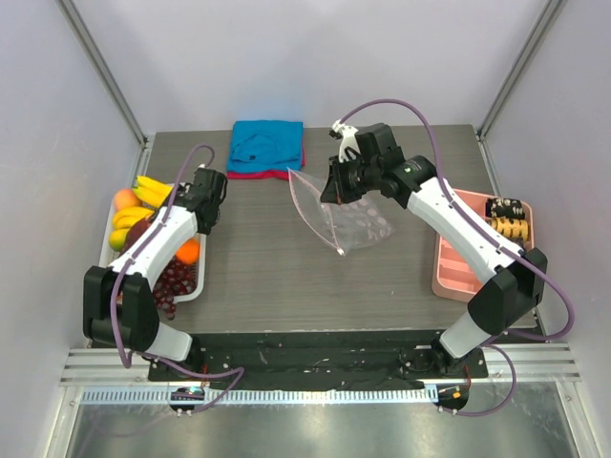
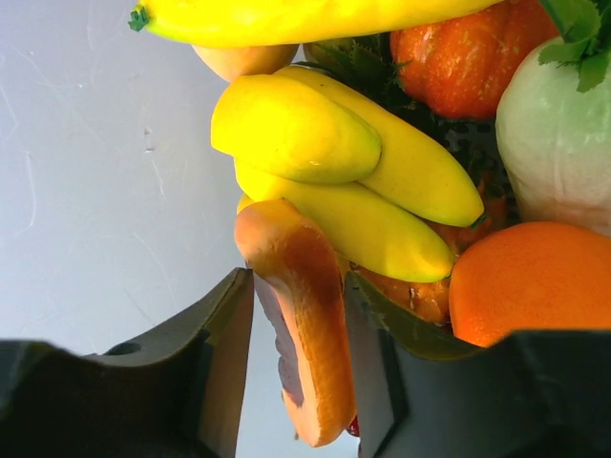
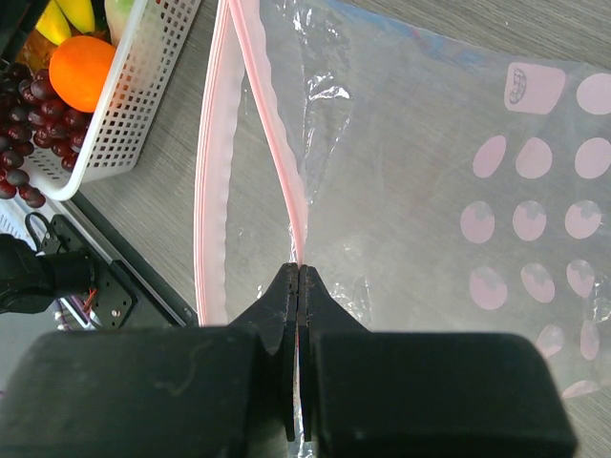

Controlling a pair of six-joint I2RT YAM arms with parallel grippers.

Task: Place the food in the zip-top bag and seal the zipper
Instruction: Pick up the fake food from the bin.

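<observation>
The food lies in a white basket (image 1: 194, 289) at the left: bananas (image 1: 151, 189), a round orange (image 1: 188, 250) and dark grapes (image 1: 172, 281). My left gripper (image 1: 205, 196) hangs over the basket's far end. In its wrist view it (image 2: 298, 286) is shut on an orange carrot-like piece (image 2: 305, 324), beside bananas (image 2: 372, 200) and the orange (image 2: 535, 277). My right gripper (image 1: 336, 186) is shut on the zip-top bag (image 1: 358, 221) at its pink zipper strip (image 3: 272, 124), holding that edge up. The other strip (image 3: 212, 172) bows away, so the mouth gapes. The bag (image 3: 430, 172) has pale pink dots.
A folded blue-and-red cloth (image 1: 267, 145) lies at the table's back, just behind the bag. A pink compartment tray (image 1: 458, 269) with brown-and-tan pieces (image 1: 506, 218) sits at the right edge. The basket (image 3: 124, 114) also shows in the right wrist view.
</observation>
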